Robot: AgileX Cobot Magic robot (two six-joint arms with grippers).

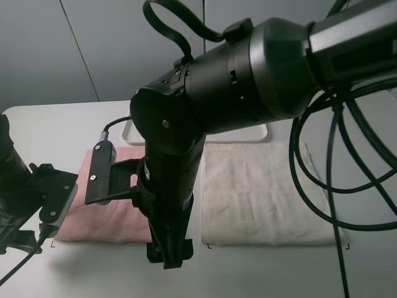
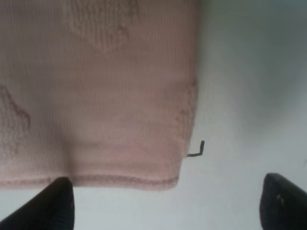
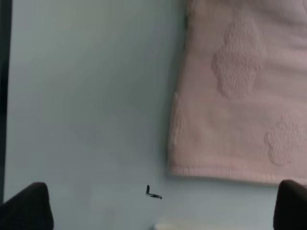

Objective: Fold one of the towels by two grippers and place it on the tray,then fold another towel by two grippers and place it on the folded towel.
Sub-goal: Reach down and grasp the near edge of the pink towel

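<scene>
Left claw (image 2: 168, 206) and right claw (image 3: 160, 206), both spread wide, are hovering over the two near corners of the pink towel (image 1: 105, 218), that edge running left-right across the frame's lower left.

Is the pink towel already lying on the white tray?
No, the pink towel lies spread on the table, on the near side of the white tray.

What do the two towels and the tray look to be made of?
Pink towel: soft terry cloth, matte, with fine ribbing and raised embossed patches. Cream towel: likely the same, wrinkled and matte. Tray: probably plastic, smooth white.
</scene>
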